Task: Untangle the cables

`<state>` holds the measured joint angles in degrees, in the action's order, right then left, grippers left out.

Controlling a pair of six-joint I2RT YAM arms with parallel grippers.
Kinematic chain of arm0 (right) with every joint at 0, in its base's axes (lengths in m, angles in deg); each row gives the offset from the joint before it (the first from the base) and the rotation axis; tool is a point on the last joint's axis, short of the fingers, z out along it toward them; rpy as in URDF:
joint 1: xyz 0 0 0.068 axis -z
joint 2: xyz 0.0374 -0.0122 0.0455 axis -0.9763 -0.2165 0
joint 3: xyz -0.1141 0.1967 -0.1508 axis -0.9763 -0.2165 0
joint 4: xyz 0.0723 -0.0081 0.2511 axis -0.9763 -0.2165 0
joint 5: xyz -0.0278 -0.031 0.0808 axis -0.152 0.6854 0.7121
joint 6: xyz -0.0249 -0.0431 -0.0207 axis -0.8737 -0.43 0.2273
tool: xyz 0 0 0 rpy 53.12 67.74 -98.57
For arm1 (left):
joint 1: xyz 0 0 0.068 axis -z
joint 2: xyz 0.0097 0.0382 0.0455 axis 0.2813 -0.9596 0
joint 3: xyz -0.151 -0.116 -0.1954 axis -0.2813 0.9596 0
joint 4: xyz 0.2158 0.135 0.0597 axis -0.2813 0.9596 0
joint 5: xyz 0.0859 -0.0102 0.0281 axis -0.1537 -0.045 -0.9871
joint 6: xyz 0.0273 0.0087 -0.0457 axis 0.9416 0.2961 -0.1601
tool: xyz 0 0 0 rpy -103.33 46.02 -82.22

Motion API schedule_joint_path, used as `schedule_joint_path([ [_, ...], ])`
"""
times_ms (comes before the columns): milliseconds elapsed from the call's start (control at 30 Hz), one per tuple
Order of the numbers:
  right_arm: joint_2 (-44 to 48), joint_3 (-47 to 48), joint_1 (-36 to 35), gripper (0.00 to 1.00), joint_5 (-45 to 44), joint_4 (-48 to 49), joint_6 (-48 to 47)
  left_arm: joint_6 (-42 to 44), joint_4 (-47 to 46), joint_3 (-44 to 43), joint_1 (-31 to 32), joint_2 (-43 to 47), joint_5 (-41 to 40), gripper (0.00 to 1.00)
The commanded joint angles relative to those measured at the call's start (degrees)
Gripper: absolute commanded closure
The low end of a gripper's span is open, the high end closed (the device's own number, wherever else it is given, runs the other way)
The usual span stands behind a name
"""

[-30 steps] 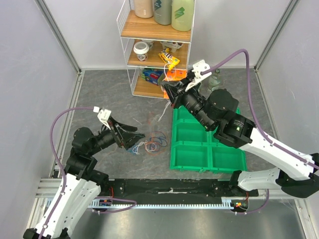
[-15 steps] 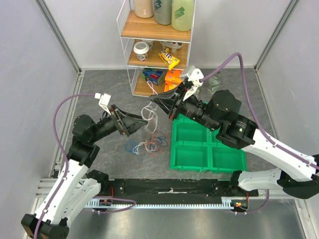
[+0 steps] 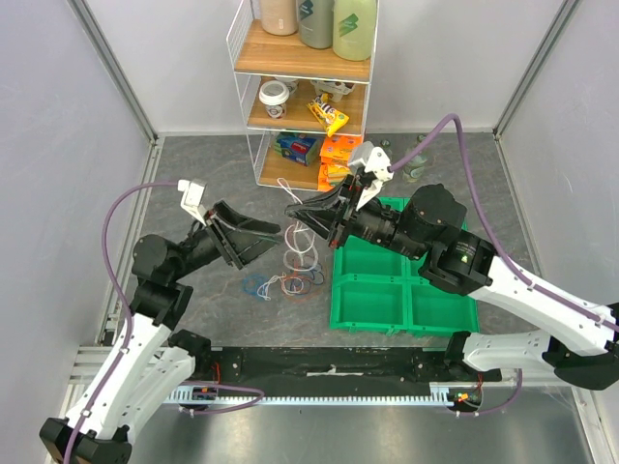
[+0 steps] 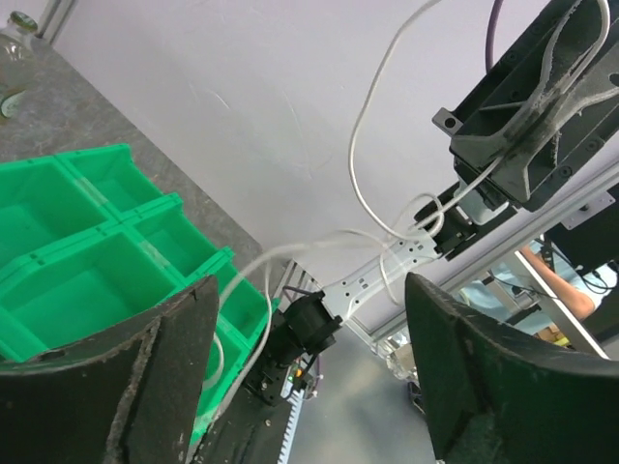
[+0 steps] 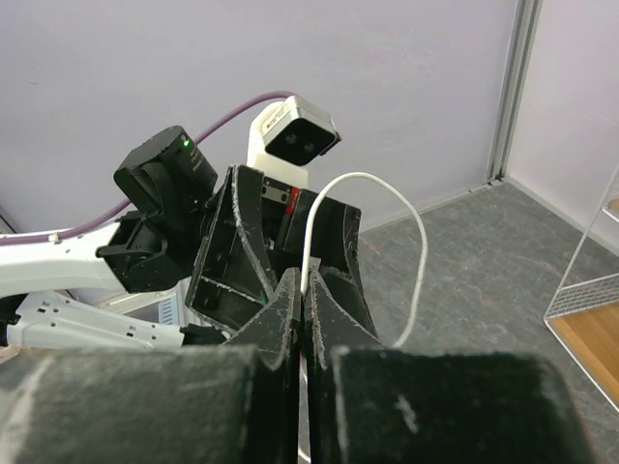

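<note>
My right gripper [image 3: 294,210] hangs above the middle of the table, shut on a white cable [image 3: 303,245] that dangles in loops down to the tangle. The other cables [image 3: 288,283], blue, red/orange and thin white, lie in a small heap on the grey table. In the right wrist view the white cable [image 5: 414,232] rises from the pinched fingertips [image 5: 293,290] and arcs right. My left gripper [image 3: 263,242] is lifted off the table just left of the hanging cable, open and empty. In the left wrist view the white cable [image 4: 360,116] crosses above and beyond the wide-apart fingers [image 4: 503,377].
A green tray of bins [image 3: 401,290] lies under the right arm, right of the tangle. A wire shelf [image 3: 305,106] with bottles, packets and a lidded tub stands at the back. A glass jar [image 3: 418,158] sits behind the tray.
The right gripper has swung left and away from the shelf, carrying the white cable over the tangle. The left gripper has risen higher above the tangle and tilted upward.
</note>
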<state>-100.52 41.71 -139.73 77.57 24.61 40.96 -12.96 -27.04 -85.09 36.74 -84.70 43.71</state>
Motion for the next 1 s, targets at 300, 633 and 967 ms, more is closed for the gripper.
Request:
schedule_joint_path([
  [300, 0.0, 1.5, -0.2, 1.0, 0.0, 2.7, 0.6, -1.8, -4.0, 1.9, 0.4, 0.9, 1.7, 0.11],
  [633, 0.3, -0.2, -0.2, 1.0, 0.7, 5.6, 2.1, -2.7, -6.1, 1.2, 3.1, -4.2, 0.2, 0.41],
  [967, 8.6, -3.1, -0.2, 1.0, -38.8, -5.5, -4.1, 15.1, 32.7, -2.3, 3.3, 9.0, -24.7, 0.98],
])
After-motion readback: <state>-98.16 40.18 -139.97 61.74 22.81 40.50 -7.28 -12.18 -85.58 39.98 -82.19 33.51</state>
